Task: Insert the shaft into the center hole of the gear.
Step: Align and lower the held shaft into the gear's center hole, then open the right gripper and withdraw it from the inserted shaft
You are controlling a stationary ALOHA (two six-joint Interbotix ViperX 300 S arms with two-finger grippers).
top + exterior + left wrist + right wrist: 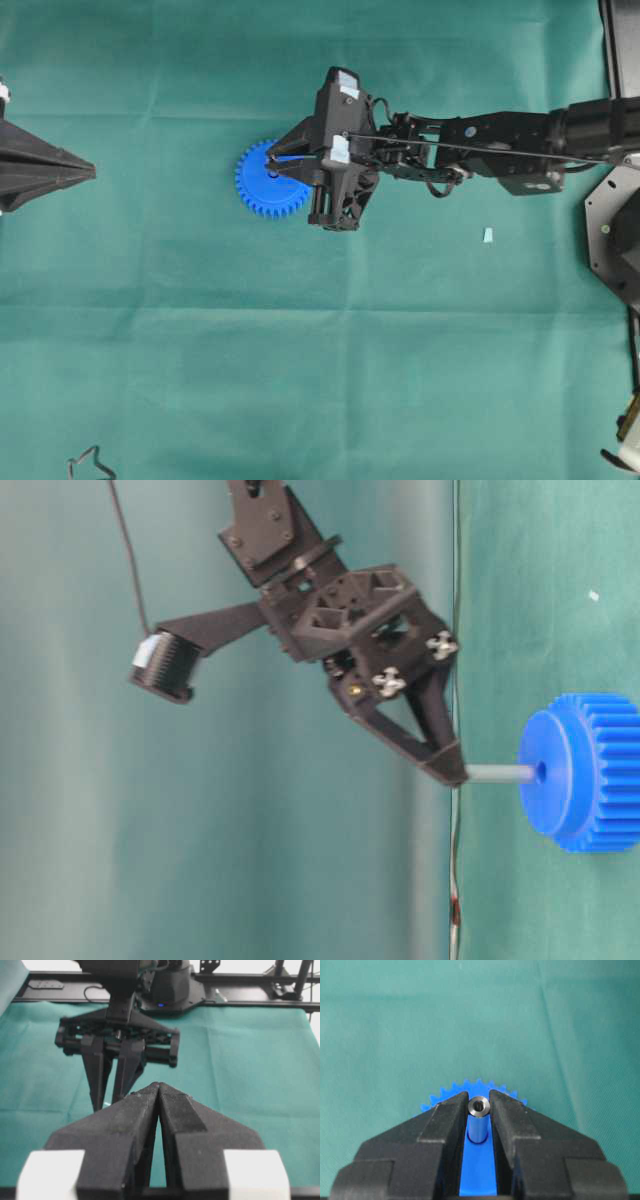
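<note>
Two black fingertips (502, 1105) of the right gripper (479, 1106) clamp the shaft (479, 1121), a silvery-grey pin seen end-on from the right wrist view as a shiny ring with a dark bore. From table level, the shaft's far end sits at the center hole (541, 773) of the gear (585, 772); how deep it goes in I cannot tell. The pin stands square to the gear's flat blue face, gripper tips at its outer end, clear of the gear. Gear lies flat on the green cloth (300, 350), teeth showing past both fingers. From overhead, the right arm reaches across to the gear from the right. Small pale scrap (488, 235) lies on the cloth well right of the gear. Left gripper (159, 1087) hangs well left of the gear, fingers pressed together, nothing between them.
</note>
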